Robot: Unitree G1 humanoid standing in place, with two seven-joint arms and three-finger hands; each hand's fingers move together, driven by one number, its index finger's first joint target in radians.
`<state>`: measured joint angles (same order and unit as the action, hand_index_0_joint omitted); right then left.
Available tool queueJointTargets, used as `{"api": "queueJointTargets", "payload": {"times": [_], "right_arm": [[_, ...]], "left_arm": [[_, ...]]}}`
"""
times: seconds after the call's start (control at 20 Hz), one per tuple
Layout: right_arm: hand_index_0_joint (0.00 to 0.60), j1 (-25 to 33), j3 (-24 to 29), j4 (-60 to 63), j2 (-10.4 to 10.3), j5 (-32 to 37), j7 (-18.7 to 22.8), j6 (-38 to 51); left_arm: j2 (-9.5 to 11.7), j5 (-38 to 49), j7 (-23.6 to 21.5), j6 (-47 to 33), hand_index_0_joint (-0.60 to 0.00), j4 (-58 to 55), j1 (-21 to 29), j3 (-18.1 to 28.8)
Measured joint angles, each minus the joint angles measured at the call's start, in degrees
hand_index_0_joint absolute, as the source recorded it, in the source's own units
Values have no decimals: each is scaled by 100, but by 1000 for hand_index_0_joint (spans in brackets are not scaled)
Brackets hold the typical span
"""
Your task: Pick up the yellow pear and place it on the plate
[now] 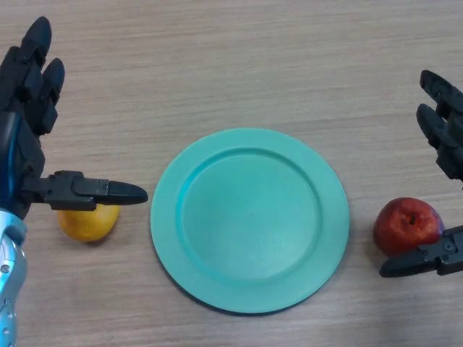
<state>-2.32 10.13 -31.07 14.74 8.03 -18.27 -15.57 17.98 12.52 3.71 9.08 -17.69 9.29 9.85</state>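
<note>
A yellow pear (88, 221) lies on the wooden table at the left, just left of a round teal plate (249, 218) in the middle. My left hand (29, 108) is at the left edge, open, with fingers straight; its thumb (94, 191) reaches out over the top of the pear and hides part of it. My right hand (443, 130) is at the right edge, open and holding nothing. The plate holds nothing.
A red apple (407, 225) lies on the table right of the plate, between the right hand's fingers and its thumb (423, 259). The wooden table (231, 65) stretches away behind the plate.
</note>
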Motion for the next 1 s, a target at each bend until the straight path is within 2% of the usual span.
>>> {"api": "queueJointTargets", "payload": {"times": [0.6, 0.7, 0.85, 0.9, 1.0], "right_arm": [[0, -2, -1, -56, -1, 4, -46, 2], [0, -4, -7, 60, -3, 4, -45, 3], [0, 18, -26, 70, -3, 2, -46, 3], [0, 34, -29, 103, -3, 2, -46, 3], [0, 48, -30, 200, -2, 1, -45, 3]], "left_arm": [[12, 43, 8, 0, 0, -254, -22, 32], [161, 64, 264, -27, 0, -281, -107, 323], [251, 61, 554, -324, 0, -40, -327, 791], [331, 61, 785, -449, 0, 136, -415, 941], [349, 63, 967, -751, 0, 542, -547, 1148]]}}
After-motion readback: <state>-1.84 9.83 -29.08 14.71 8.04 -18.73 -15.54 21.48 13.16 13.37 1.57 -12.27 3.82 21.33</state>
